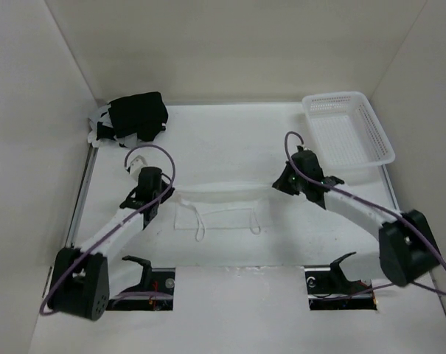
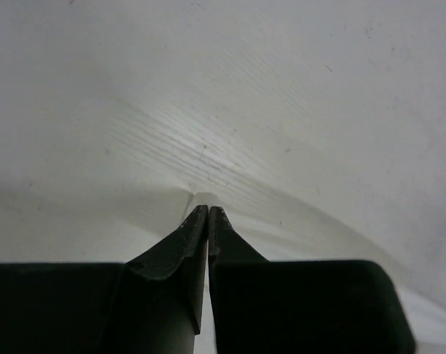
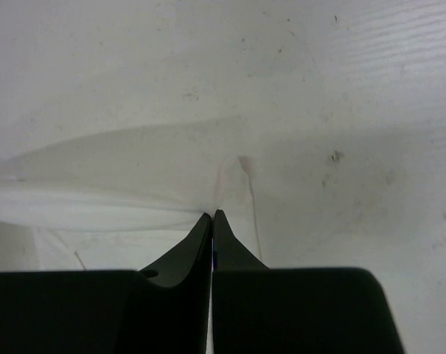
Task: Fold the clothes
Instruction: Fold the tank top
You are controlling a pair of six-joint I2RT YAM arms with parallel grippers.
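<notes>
Fold under way: a small white thin-fabric camisole (image 1: 219,217) is seen stretched across the white desk (image 1: 230,136) between the left end effector (image 1: 164,203) and the right end effector (image 1: 280,186). Its narrow straps (image 1: 200,230) are laid on the arm-base side of both. Each end effector is pressed together, apparently pinching a corner of the garment's far edge. The fold is judged best made if both corners are carried level and at one pace toward the straps. The edge should be held taut and released only once flat.
</notes>
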